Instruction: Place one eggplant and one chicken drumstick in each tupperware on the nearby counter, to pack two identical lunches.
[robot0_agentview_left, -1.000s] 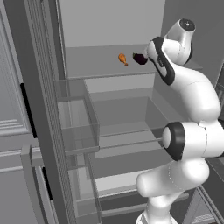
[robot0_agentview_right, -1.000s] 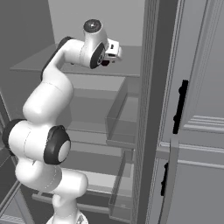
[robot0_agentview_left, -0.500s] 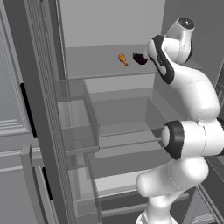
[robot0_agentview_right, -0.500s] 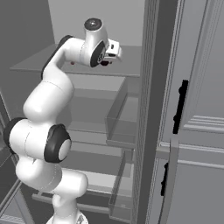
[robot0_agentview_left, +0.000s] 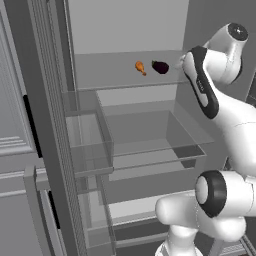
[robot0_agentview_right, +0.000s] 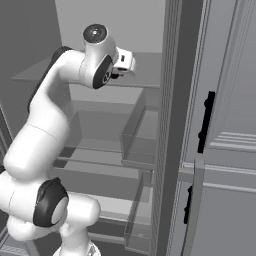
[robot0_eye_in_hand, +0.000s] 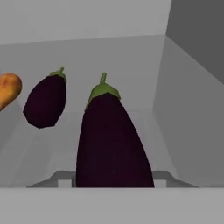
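Food sits at the back of the fridge's top shelf (robot0_agentview_left: 115, 75) in the left base view: a chicken drumstick (robot0_agentview_left: 141, 67) beside an eggplant (robot0_agentview_left: 160, 66), the other drumstick already taken. Right base view shows the gripper (robot0_agentview_right: 121, 64) reaching onto that shelf. Hand view shows a second eggplant (robot0_eye_in_hand: 111, 142) close ahead; I cannot tell whether the fingers hold it.

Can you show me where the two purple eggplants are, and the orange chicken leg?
Near eggplant (robot0_eye_in_hand: 111, 144): hand view, middle of its purple body.
Far eggplant (robot0_eye_in_hand: 45, 102): hand view, middle of its body.
Chicken drumstick (robot0_agentview_left: 140, 67): left base view, its orange meaty part, on the fridge shelf.
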